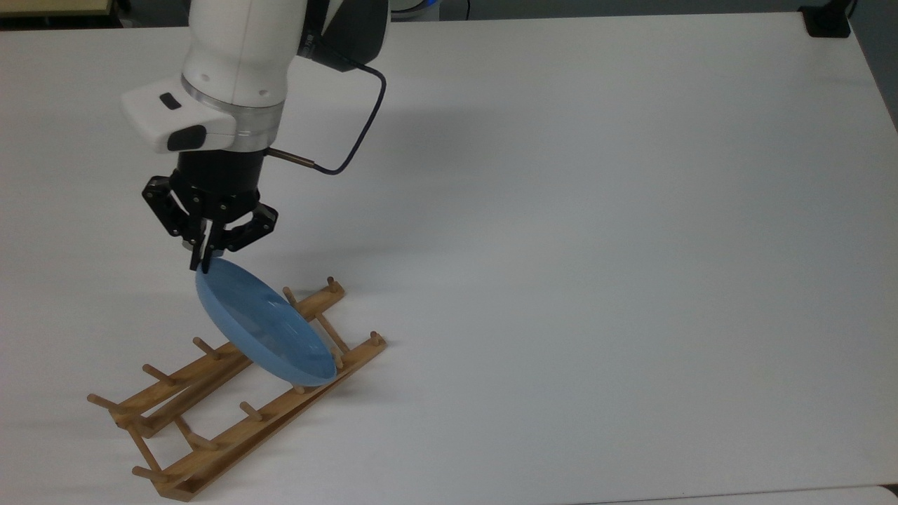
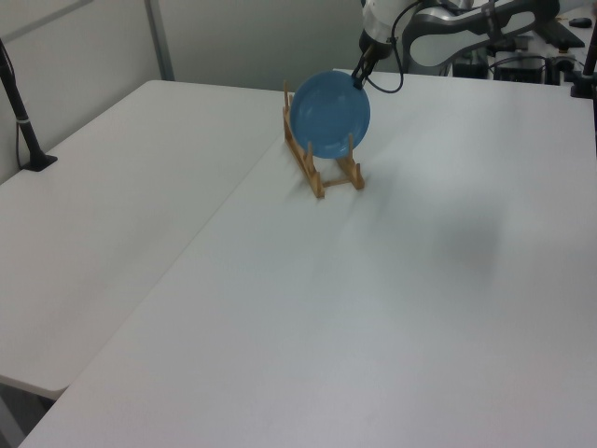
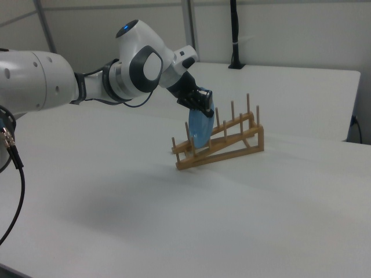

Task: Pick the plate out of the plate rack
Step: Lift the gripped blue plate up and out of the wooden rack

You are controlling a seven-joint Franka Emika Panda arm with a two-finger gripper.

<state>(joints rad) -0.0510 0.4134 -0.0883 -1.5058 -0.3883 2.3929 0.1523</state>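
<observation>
One pincer [image 1: 200, 263] is pinching the top rim of the light-blue plate [image 1: 263, 330], its fingers pressed together on it. The plate is standing tilted among the pegs of the wooden plate rack [image 1: 210, 414], which is sitting on the white surface [image 1: 596, 245].

My top view looks steeply down from close range at the white table [image 1: 596, 245], the plate rack [image 1: 238, 393] near its lower left. My left view stands far back, facing across the table toward the plate rack [image 2: 322, 168]. My right view sits low and nearer, side-on; all three share the plate rack [image 3: 223, 145].
</observation>
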